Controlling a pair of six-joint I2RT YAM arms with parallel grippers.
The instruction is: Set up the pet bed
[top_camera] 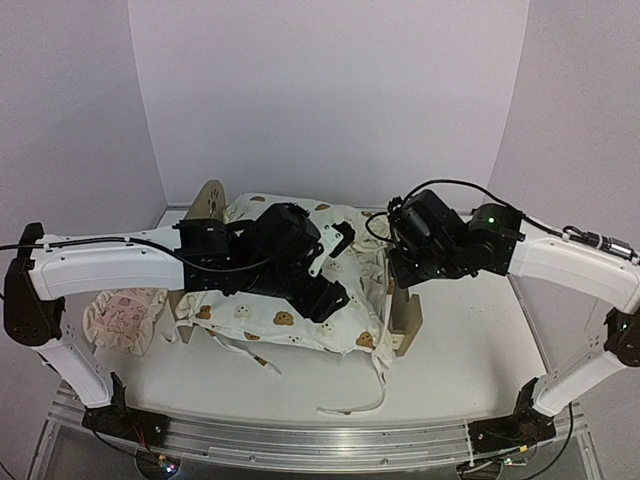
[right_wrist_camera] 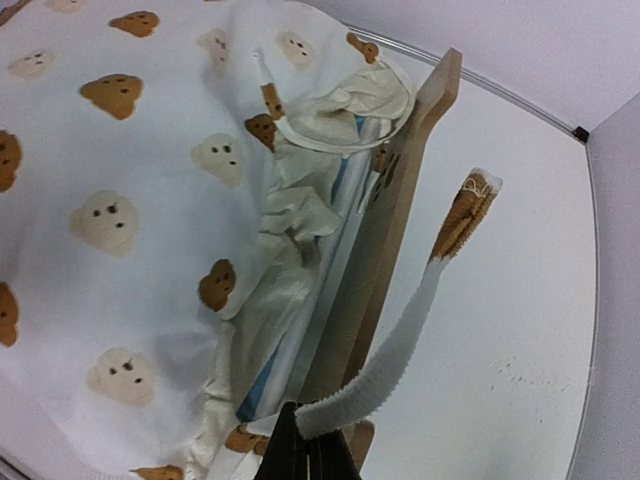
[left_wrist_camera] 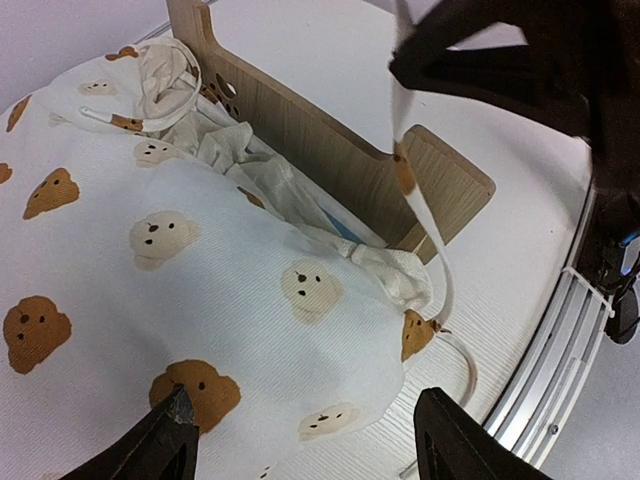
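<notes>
The pet bed shows its plywood headboard (top_camera: 212, 203) at the left and its footboard (top_camera: 406, 320) at the right. A cream bear-print quilt (top_camera: 270, 318) is bunched over the frame. A sliver of blue-striped mattress (right_wrist_camera: 258, 388) peeks out beside the footboard (right_wrist_camera: 392, 240). My right gripper (right_wrist_camera: 310, 440) is shut on one of the quilt's white ties (right_wrist_camera: 405, 345), which is lifted above the footboard and ends in a brown tip. My left gripper (left_wrist_camera: 315, 440) hovers open over the quilt's near corner (left_wrist_camera: 300, 290), touching nothing. In the top view it (top_camera: 333, 298) sits mid-bed, with the right gripper (top_camera: 398, 280) at the foot end.
A small pinkish ruffled pillow (top_camera: 120, 316) lies on the table left of the bed. Loose quilt ties (top_camera: 352, 408) trail toward the front edge. The metal table rail (left_wrist_camera: 560, 330) runs close to the bed's corner. The right arm (left_wrist_camera: 520, 50) hangs just above the footboard (left_wrist_camera: 330, 150).
</notes>
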